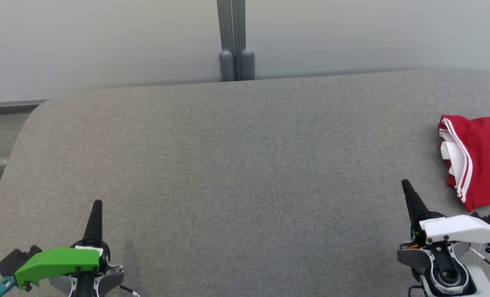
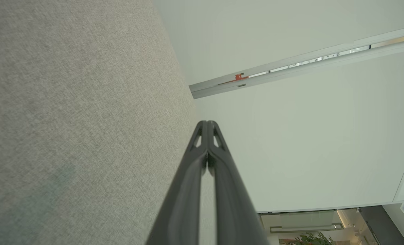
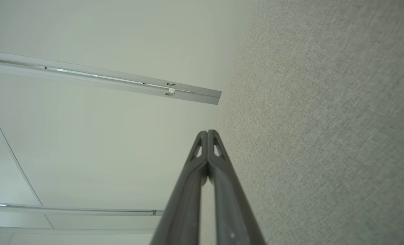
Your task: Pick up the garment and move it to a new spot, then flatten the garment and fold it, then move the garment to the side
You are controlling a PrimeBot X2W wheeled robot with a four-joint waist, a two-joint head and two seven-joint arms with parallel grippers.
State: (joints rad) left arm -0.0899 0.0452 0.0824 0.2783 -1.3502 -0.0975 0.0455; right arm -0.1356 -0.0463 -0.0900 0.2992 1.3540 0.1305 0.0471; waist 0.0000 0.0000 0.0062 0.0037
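The red, white-striped garment (image 1: 482,156) is seen loosely folded at the right edge of the grey fabric-covered table (image 1: 245,165). The left gripper (image 1: 97,204) is held clenched and empty over the near left corner. The right gripper (image 1: 406,183), likewise clenched on nothing, is held by the near right corner, near the garment but apart from it.
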